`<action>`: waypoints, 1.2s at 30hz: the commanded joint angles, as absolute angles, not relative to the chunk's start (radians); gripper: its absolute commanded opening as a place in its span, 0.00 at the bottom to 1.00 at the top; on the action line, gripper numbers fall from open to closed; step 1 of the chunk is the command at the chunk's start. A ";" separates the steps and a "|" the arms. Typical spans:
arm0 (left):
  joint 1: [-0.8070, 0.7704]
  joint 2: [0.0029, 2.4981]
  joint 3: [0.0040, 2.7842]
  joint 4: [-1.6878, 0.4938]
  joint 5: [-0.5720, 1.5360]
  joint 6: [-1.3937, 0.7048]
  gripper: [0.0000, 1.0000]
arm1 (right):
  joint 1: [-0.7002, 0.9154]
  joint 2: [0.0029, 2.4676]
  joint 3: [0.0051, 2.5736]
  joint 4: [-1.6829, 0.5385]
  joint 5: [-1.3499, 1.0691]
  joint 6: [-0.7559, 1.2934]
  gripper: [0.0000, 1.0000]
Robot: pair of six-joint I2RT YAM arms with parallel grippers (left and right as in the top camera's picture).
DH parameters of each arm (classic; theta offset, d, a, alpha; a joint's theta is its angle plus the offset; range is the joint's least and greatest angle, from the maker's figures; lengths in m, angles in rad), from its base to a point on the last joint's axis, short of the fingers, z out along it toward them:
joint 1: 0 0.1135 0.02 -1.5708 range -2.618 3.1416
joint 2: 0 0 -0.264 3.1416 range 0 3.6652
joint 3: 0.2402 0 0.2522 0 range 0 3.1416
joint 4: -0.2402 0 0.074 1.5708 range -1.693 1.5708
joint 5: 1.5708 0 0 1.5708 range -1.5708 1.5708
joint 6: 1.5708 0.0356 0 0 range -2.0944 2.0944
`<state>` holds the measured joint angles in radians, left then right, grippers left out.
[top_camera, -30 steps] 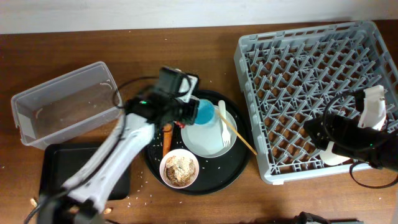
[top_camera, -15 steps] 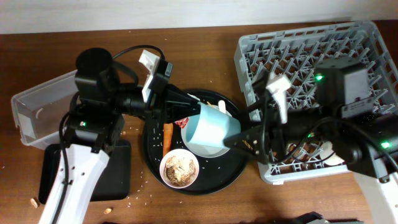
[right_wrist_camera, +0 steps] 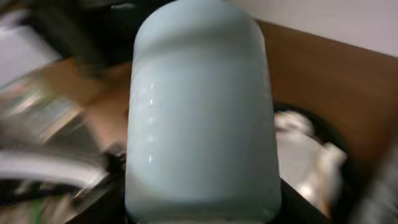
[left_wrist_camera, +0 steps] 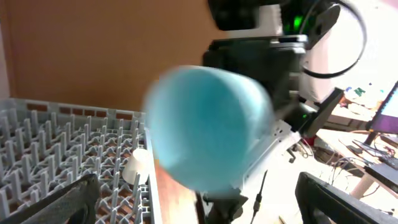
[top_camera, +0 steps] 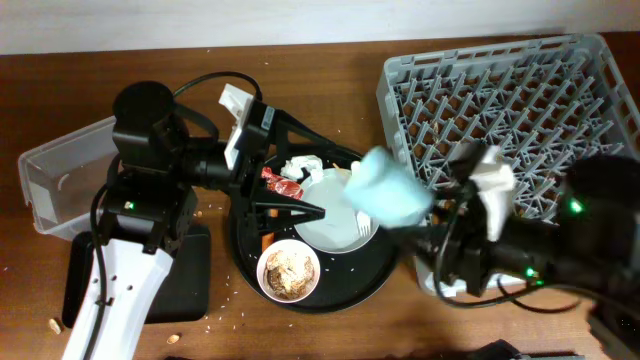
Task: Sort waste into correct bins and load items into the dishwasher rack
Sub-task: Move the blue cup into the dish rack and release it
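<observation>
The blue cup (top_camera: 390,195) hangs blurred between the round tray and the dishwasher rack (top_camera: 500,100). My right gripper (right_wrist_camera: 202,202) is shut on it, and the cup (right_wrist_camera: 202,112) fills that view. My left gripper (top_camera: 338,185) stands open over the pale plate (top_camera: 335,230), apart from the cup (left_wrist_camera: 208,124). A red wrapper (top_camera: 281,181) and a white tissue (top_camera: 300,165) lie beside its fingers. The orange carrot (top_camera: 264,241) is partly hidden. A white bowl (top_camera: 289,270) holds brown scraps. A white utensil (top_camera: 365,228) rests on the plate.
The clear tub (top_camera: 55,185) sits at the far left, with the shallow black tray (top_camera: 190,285) in front of it under my left arm. The round black tray (top_camera: 385,270) carries the dishes. A white cup (left_wrist_camera: 137,167) stands in the rack (left_wrist_camera: 62,143).
My left gripper has opened and let go of the blue cup. My right gripper has closed on it and carried it right, toward the rack, uncovering the wrapper and tissue.
</observation>
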<state>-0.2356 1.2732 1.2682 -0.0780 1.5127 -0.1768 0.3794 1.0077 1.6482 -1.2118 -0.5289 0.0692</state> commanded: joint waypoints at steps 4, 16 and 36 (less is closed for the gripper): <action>-0.239 1.257 1.277 -0.078 1.542 -0.191 0.99 | 0.377 0.992 1.655 -1.442 0.396 0.574 0.55; -0.239 1.257 1.277 -0.108 1.542 -0.191 0.99 | -0.687 1.583 1.655 -1.501 -0.096 0.284 0.52; -0.240 1.257 1.277 -0.109 1.542 -0.191 0.99 | -0.740 1.779 1.820 -1.386 -0.364 0.243 0.82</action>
